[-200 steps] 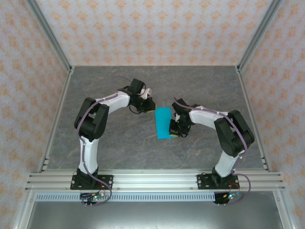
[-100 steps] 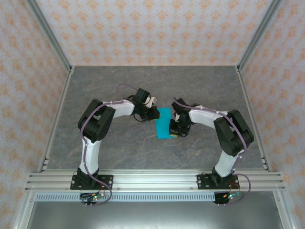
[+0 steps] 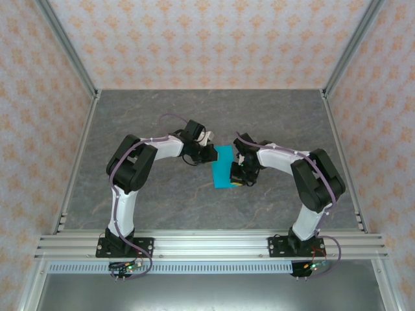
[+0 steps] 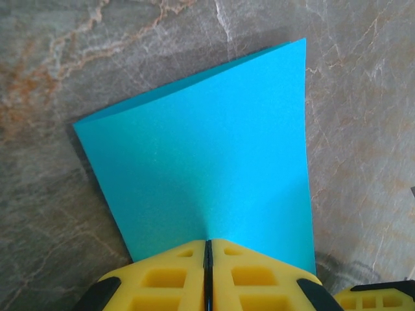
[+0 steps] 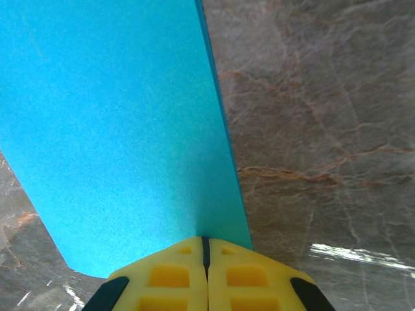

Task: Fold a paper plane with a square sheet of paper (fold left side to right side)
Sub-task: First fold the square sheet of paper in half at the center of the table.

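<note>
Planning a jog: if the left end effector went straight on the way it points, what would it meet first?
The square sheet of paper, lying right at the left end effector and its shut tips. They may be touching it now, but depth is unclear.

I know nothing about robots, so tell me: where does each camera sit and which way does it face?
Top external: above and behind the arms, looking down at the table; both arms, left hand and right hand show.
Left wrist: on the left arm, looking past its shut yellow fingertips at the folded blue paper.
Right wrist: same on the right arm, own fingertips at bottom.
Shared: all three see the paper.
</note>
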Robot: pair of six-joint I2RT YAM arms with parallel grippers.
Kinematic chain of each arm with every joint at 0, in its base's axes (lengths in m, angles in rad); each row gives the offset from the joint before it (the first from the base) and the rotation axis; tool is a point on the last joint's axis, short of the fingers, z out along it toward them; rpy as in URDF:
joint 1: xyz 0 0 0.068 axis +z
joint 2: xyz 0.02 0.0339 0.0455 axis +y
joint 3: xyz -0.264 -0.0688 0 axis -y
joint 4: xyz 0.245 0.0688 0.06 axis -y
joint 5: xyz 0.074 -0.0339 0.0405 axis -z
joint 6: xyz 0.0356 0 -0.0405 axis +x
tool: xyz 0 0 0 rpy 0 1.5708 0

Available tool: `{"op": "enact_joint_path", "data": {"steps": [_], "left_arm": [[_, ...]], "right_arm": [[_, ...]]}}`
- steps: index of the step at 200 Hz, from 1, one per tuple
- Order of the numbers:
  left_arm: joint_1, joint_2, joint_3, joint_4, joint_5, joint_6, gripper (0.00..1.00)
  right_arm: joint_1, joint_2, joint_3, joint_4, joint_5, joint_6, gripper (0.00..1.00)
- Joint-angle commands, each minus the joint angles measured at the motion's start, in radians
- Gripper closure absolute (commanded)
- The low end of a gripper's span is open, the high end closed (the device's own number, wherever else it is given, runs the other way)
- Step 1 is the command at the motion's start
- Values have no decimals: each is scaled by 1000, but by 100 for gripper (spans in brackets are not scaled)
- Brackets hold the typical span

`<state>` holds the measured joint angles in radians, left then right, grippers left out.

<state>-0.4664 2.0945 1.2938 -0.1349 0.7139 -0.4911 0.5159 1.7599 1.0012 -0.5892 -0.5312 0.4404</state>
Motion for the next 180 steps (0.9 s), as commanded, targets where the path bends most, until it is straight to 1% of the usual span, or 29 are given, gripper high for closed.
{"op": "enact_joint_path", "data": {"steps": [1, 66, 125, 149, 166, 180], "left_arm": [[43, 59, 50, -1, -143, 37, 91], [101, 122, 144, -14, -154, 35, 91], [141, 180, 253, -78, -147, 48, 91], [147, 151, 239, -77, -140, 49, 91], [151, 95, 209, -70, -144, 54, 90], [152, 38, 172, -63, -143, 51, 90]], "right_arm": [[-4, 82, -58, -112, 166, -11, 93], [-4, 85, -58, -112, 163, -12, 93], [-4, 81, -64, -98, 148, -10, 92], [-3, 51, -74, -31, 87, -6, 91], [-3, 17, -63, 26, 30, -1, 88], [-4, -25, -47, 68, 11, 6, 85]]}}
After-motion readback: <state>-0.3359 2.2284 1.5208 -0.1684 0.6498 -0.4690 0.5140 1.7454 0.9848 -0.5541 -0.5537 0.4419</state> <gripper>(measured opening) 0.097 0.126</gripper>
